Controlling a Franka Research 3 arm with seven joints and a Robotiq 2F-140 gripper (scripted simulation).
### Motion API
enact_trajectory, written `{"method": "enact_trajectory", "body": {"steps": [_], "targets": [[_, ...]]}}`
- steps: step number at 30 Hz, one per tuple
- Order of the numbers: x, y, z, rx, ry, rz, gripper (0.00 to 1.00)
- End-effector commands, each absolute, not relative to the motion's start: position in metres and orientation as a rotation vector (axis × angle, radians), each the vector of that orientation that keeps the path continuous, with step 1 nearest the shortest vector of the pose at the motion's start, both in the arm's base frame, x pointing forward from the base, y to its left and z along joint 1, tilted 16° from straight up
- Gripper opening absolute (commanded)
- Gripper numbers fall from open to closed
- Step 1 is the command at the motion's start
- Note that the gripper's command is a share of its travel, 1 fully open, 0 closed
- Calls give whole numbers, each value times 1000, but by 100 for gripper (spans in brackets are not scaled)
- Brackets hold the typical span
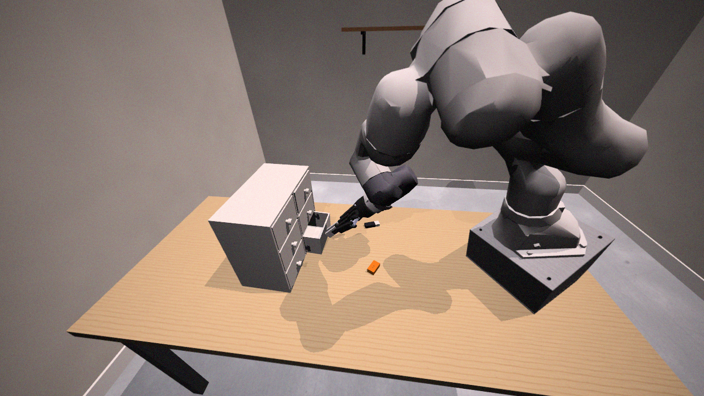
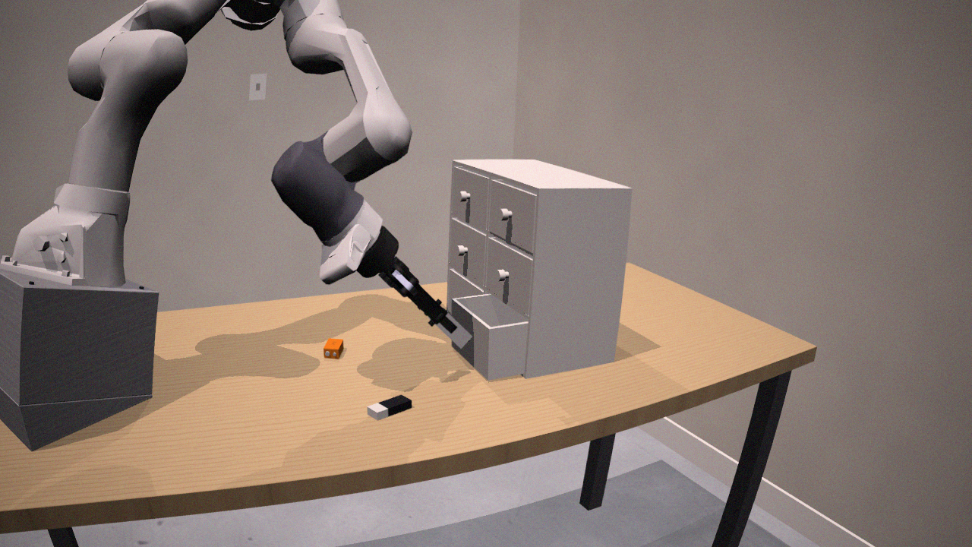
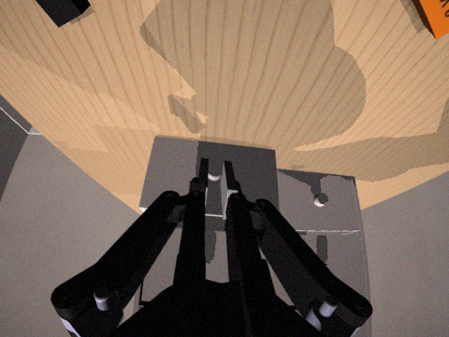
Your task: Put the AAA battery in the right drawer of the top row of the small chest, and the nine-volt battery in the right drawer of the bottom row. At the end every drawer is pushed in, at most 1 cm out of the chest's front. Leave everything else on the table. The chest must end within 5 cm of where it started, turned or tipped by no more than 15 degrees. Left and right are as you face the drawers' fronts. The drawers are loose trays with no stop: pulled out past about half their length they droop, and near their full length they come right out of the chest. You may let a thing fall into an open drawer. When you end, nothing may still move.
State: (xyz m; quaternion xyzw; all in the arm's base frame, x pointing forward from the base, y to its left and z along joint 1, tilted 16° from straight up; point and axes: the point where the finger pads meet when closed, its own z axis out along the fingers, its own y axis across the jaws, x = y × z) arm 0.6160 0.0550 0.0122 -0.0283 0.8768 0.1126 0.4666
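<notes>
The white chest (image 1: pixel 256 194) (image 2: pixel 577 272) stands upright with two columns of three drawers. Its bottom right drawer (image 1: pixel 313 242) (image 2: pixel 506 348) (image 3: pixel 170 164) is pulled partly out and looks level; no battery can be made out in it. The other drawers look pushed in. My gripper (image 1: pixel 328 233) (image 2: pixel 462 336) (image 3: pixel 214 171) is shut on that drawer's knob (image 3: pixel 214 177), tilted down toward the drawer front. The orange nine-volt battery (image 1: pixel 373 267) (image 2: pixel 332 348) (image 3: pixel 436 16) lies on the table, its two terminals showing in the exterior view. The AAA battery is not visible in any view.
A black-and-white block (image 1: pixel 371 224) (image 2: pixel 389 406) (image 3: pixel 61 10) lies on the table (image 1: pixel 211 320) (image 2: pixel 258 462), on the right-hand side as one faces the drawers. Knobs (image 2: pixel 503 274) (image 3: pixel 321 199) stick out from the other drawer fronts, close to my fingers and the open drawer.
</notes>
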Motion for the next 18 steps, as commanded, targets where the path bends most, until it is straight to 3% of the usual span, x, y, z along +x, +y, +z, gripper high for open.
{"method": "enact_trajectory", "body": {"steps": [1,18], "targets": [[613,55,12,-73,2153,275,8],[609,54,11,-72,2156,275,8]]}}
